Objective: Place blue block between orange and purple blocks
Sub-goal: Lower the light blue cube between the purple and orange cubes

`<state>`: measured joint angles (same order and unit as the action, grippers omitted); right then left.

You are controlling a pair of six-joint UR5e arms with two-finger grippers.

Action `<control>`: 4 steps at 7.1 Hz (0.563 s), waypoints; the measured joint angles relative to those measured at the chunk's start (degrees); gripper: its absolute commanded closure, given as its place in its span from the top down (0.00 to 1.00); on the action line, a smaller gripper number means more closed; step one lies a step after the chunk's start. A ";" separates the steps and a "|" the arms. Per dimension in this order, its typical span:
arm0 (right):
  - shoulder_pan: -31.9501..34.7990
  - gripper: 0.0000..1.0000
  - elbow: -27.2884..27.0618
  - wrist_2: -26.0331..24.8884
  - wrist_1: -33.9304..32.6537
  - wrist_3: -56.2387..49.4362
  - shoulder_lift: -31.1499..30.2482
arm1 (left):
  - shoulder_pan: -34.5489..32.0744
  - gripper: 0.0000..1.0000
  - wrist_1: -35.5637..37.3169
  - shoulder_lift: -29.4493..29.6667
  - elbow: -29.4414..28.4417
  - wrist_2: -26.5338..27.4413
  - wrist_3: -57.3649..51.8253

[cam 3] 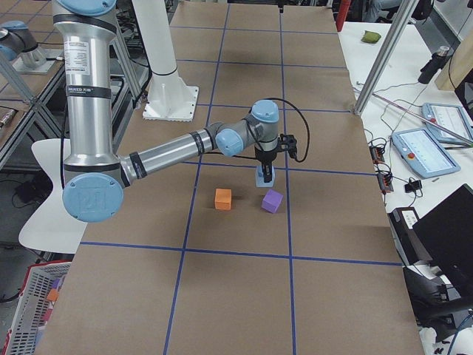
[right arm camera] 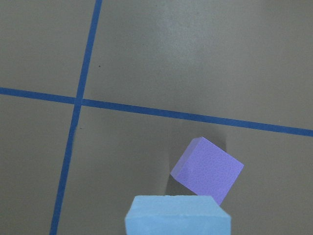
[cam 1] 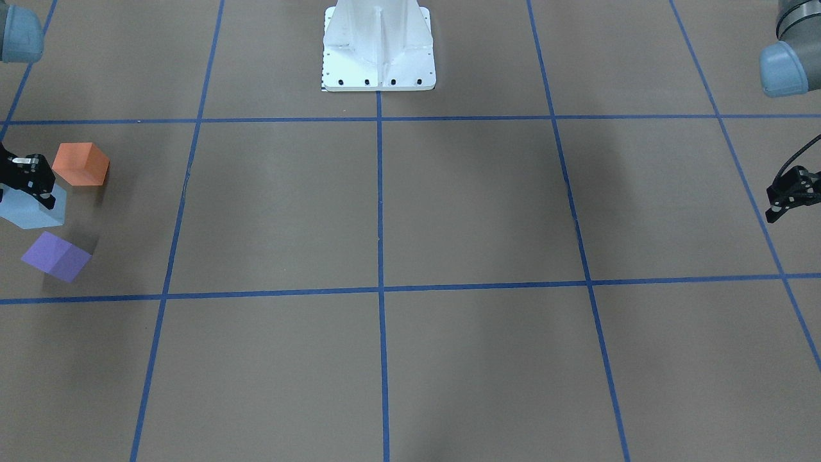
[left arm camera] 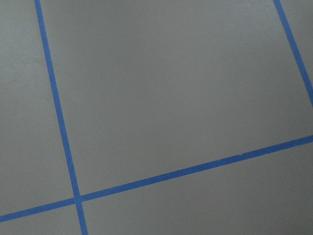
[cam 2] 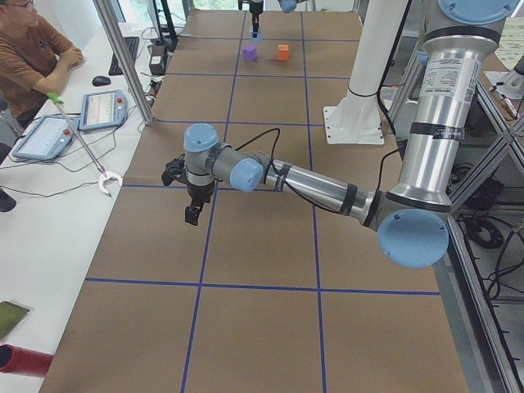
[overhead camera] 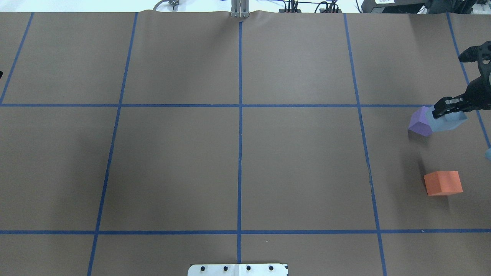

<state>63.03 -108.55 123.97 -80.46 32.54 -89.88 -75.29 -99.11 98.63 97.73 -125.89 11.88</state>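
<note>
My right gripper [cam 1: 29, 179] is shut on the light blue block [cam 1: 32, 208], gripping it from above. The block appears to be well above the table. The orange block [cam 1: 80, 163] and the purple block [cam 1: 56, 256] sit apart on the table, and the blue block is beside the gap between them, toward the table's right end. In the overhead view the blue block [overhead camera: 447, 122] overlaps the purple block [overhead camera: 420, 122], and the orange block [overhead camera: 443, 183] is nearer the robot. My left gripper [cam 1: 779, 205] hangs empty over the far left side, cut by the frame edge.
The white robot base plate [cam 1: 378, 64] stands at the middle of the table's robot side. Blue tape lines divide the brown table into squares. An operator and tablets are beside the table's side opposite the robot.
</note>
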 measured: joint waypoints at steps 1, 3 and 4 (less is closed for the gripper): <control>0.03 0.00 1.80 0.30 0.19 0.01 0.54 | 0.01 1.00 -0.45 -0.03 -0.08 0.33 -0.01; -0.13 0.00 3.28 0.69 0.22 0.18 0.76 | 0.02 1.00 -0.70 0.13 -0.09 0.53 -0.01; -0.48 0.00 3.50 1.05 0.20 0.29 0.46 | 0.04 1.00 -0.72 0.29 -0.09 0.55 -0.01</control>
<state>62.55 -105.05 125.02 -80.26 32.83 -89.41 -75.24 -99.83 98.92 97.64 -125.34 11.87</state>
